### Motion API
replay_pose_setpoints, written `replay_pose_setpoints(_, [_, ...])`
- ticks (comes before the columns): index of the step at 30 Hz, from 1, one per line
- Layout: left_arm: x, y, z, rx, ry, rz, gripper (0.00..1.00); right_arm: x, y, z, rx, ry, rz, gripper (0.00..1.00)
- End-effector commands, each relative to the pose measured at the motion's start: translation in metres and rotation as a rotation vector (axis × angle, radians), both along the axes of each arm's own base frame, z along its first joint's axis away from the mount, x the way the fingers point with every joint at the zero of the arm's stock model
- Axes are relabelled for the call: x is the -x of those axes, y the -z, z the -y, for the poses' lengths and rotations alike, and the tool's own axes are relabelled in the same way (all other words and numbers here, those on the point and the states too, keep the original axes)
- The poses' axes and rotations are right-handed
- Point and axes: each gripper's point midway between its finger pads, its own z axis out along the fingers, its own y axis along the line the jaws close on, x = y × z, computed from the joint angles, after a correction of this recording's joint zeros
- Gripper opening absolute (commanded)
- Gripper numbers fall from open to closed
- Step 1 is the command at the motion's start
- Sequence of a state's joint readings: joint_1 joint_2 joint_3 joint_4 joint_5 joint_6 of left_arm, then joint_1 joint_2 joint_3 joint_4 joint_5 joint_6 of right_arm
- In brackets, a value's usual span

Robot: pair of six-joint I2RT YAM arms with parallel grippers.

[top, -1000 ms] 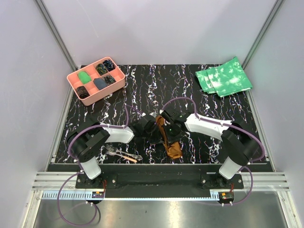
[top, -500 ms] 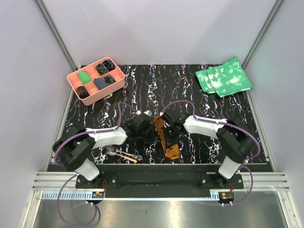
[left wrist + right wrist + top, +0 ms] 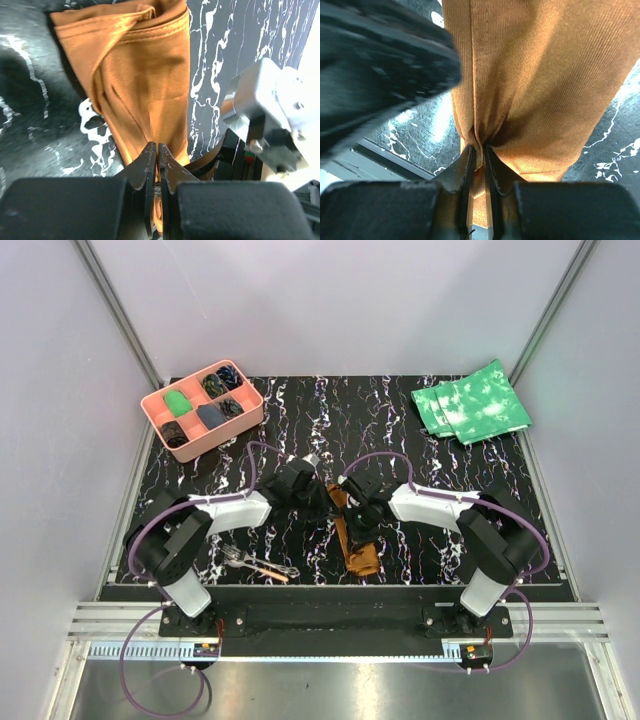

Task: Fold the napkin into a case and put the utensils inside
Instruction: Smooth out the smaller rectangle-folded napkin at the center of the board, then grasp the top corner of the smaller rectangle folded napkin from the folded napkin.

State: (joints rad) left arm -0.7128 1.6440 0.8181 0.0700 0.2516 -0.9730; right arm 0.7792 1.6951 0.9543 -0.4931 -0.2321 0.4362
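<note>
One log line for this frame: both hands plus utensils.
stage: folding | left hand: empty, above napkin | right hand: pinching napkin | utensils: on table, not in napkin

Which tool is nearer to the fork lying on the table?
Left. The left tool is above the brown cloth just beyond the fork, to its right; the right tool grips the same cloth nearer the table's front edge.
</note>
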Motion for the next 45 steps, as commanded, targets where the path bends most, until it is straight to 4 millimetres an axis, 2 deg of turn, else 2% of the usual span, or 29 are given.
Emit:
replay_pose_setpoints(1, [-0.010, -0.023, 0.026, 0.097, 0.045, 0.041, 0.07, -0.002, 0.007, 0.004, 0.005, 0.016, 0.011, 0.17])
replay_pose_setpoints(3, [-0.011, -0.014, 0.026, 0.073, 0.044, 0.027, 0.06, -0.002, 0.003, 0.004, -0.007, 0.021, 0.014, 0.19])
replay_pose_setpoints(5, [-0.009, 0.005, 0.023, 0.030, 0.041, -0.010, 0.06, -0.004, -0.004, 0.004, -0.024, 0.032, 0.024, 0.26])
replay_pose_setpoints(8, [-0.006, 0.029, 0.019, -0.016, 0.053, -0.045, 0.04, -0.006, -0.017, 0.007, -0.052, 0.056, 0.034, 0.30])
replay_pose_setpoints(12, [-0.007, 0.041, 0.017, -0.043, 0.067, -0.035, 0.03, -0.007, -0.036, 0.010, -0.089, 0.085, 0.048, 0.43])
replay_pose_setpoints(14, [-0.011, 0.042, 0.019, -0.053, 0.078, -0.012, 0.03, -0.006, -0.045, 0.010, -0.114, 0.099, 0.053, 0.45])
replay_pose_setpoints(16, [-0.014, 0.039, 0.020, -0.058, 0.084, 0.005, 0.03, -0.004, -0.049, 0.009, -0.133, 0.102, 0.053, 0.46])
replay_pose_setpoints(18, [-0.016, 0.038, 0.018, -0.072, 0.082, 0.018, 0.03, -0.004, -0.046, 0.008, -0.149, 0.114, 0.052, 0.42])
replay_pose_setpoints(21, [-0.020, 0.030, 0.017, -0.077, 0.079, 0.046, 0.03, -0.004, -0.031, 0.010, -0.150, 0.141, 0.043, 0.38])
replay_pose_setpoints(22, [-0.020, 0.027, 0.017, -0.077, 0.087, 0.060, 0.04, 0.000, -0.017, 0.017, -0.130, 0.157, 0.023, 0.35])
replay_pose_setpoints(23, [-0.021, 0.023, 0.016, -0.076, 0.087, 0.071, 0.06, -0.003, -0.013, 0.016, -0.137, 0.168, 0.037, 0.35])
replay_pose_setpoints(24, [-0.021, 0.018, 0.016, -0.075, 0.093, 0.084, 0.08, -0.002, -0.008, 0.018, -0.131, 0.175, 0.033, 0.33])
replay_pose_setpoints(25, [-0.024, 0.004, 0.017, -0.062, 0.094, 0.111, 0.11, 0.001, 0.002, 0.023, -0.111, 0.182, 0.018, 0.33])
replay_pose_setpoints(26, [-0.027, -0.004, 0.017, -0.066, 0.103, 0.139, 0.18, -0.002, 0.005, 0.022, -0.115, 0.186, 0.032, 0.32])
replay_pose_setpoints(27, [-0.030, -0.021, 0.017, -0.061, 0.101, 0.167, 0.22, -0.002, 0.007, 0.023, -0.112, 0.193, 0.029, 0.31])
replay_pose_setpoints(28, [-0.039, -0.042, 0.009, -0.089, 0.098, 0.225, 0.31, -0.006, 0.005, 0.020, -0.123, 0.196, 0.031, 0.29])
replay_pose_setpoints(30, [-0.047, -0.056, -0.001, -0.128, 0.075, 0.258, 0.33, -0.014, -0.010, 0.015, -0.160, 0.199, 0.060, 0.30])
replay_pose_setpoints(32, [-0.055, -0.058, -0.016, -0.185, 0.059, 0.284, 0.34, -0.019, -0.021, 0.013, -0.182, 0.210, 0.080, 0.33])
replay_pose_setpoints(33, [-0.060, -0.061, -0.018, -0.207, 0.067, 0.305, 0.34, -0.028, -0.033, 0.011, -0.203, 0.220, 0.106, 0.34])
replay_pose_setpoints(35, [-0.065, -0.053, -0.029, -0.271, 0.059, 0.296, 0.31, -0.034, -0.043, 0.011, -0.219, 0.229, 0.117, 0.42])
replay_pose_setpoints(36, [-0.069, -0.054, -0.029, -0.291, 0.074, 0.311, 0.29, -0.041, -0.053, 0.009, -0.236, 0.233, 0.136, 0.44])
replay_pose_setpoints(39, [-0.076, -0.048, -0.029, -0.334, 0.090, 0.317, 0.28, -0.059, -0.062, 0.010, -0.251, 0.259, 0.160, 0.48])
replay_pose_setpoints(43, [-0.084, -0.037, -0.024, -0.361, 0.108, 0.305, 0.28, -0.085, -0.070, 0.009, -0.281, 0.300, 0.174, 0.47])
replay_pose_setpoints(45, [-0.088, -0.032, -0.022, -0.371, 0.113, 0.298, 0.28, -0.099, -0.072, 0.007, -0.300, 0.320, 0.175, 0.41])
